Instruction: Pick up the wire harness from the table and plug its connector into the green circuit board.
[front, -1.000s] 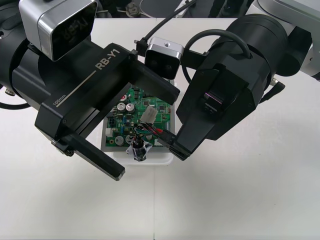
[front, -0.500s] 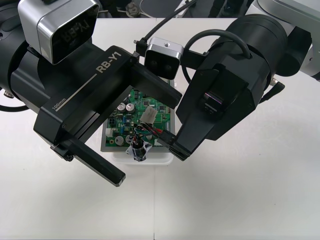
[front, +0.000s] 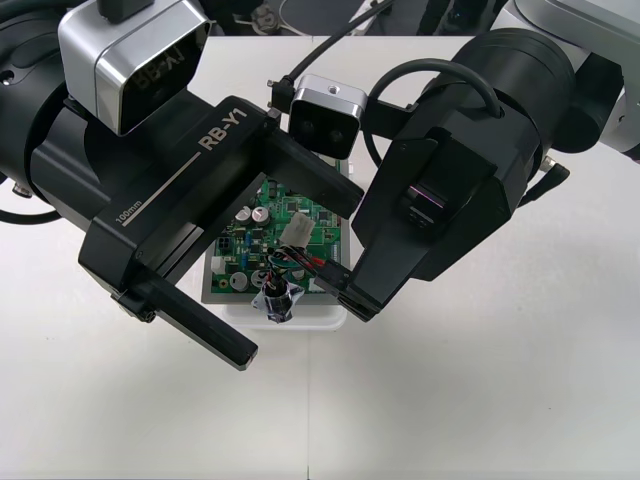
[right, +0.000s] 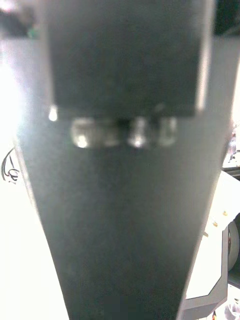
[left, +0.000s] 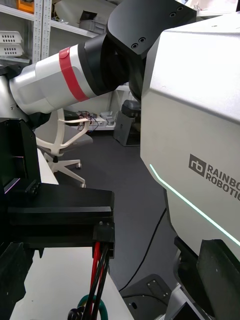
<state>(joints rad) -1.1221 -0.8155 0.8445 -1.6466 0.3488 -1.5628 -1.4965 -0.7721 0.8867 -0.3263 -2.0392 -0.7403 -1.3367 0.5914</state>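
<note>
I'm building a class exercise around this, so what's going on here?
The right hand is shut on the wire harness above the near right corner of the green circuit board. The harness's round socket hangs in the air above the board's near edge. The left hand hangs open over the board, holding nothing. Whether the plug is in the board cannot be seen.

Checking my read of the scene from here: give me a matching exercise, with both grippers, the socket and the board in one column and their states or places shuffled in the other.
Column one:
1. left gripper
2. right gripper
3. metal socket
4. green circuit board

Column two:
A. sits on a white base
B. shut on the harness wires
C. in the air above the board's near edge
D. open, fingers far apart, board far below them

Pairs: 1-D, 2-B, 3-C, 4-A.
</note>
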